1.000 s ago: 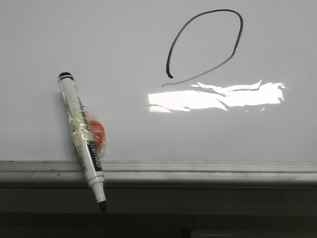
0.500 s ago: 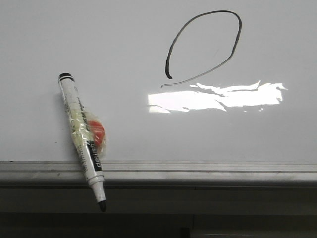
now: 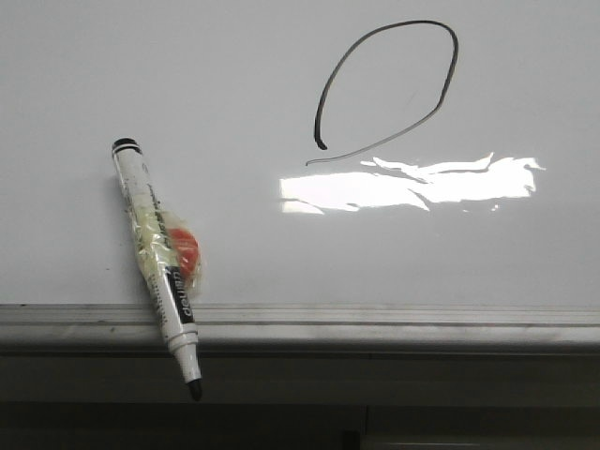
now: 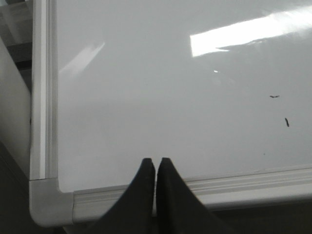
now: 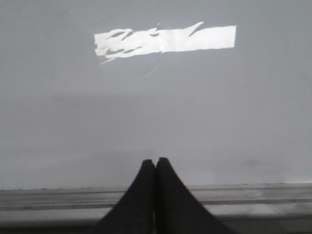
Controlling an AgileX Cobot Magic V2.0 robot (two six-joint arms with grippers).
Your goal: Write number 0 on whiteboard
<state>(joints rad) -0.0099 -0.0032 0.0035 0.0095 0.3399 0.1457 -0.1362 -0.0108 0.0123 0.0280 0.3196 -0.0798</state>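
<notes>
The number 0 [image 3: 441,101] is a thin black tilted oval, not quite closed, with a faint tail, drawn on the far right part of the whiteboard [image 3: 234,94]. A white marker [image 3: 155,258] with a black cap end and bare tip lies on the board at the near left, its tip hanging over the grey rail [image 3: 375,323]; a red lump wrapped in clear tape clings to its barrel. Neither gripper shows in the front view. My left gripper [image 4: 155,161] is shut and empty over a board corner [image 4: 46,204]. My right gripper [image 5: 155,161] is shut and empty above the rail [image 5: 253,195].
A bright glare patch [image 3: 412,183] lies just nearer than the 0 and shows again as a glare patch [image 5: 165,40] in the right wrist view. Two small dark marks [image 4: 286,122] dot the board in the left wrist view. Beyond the near rail the board drops to a dark ledge [image 3: 375,380].
</notes>
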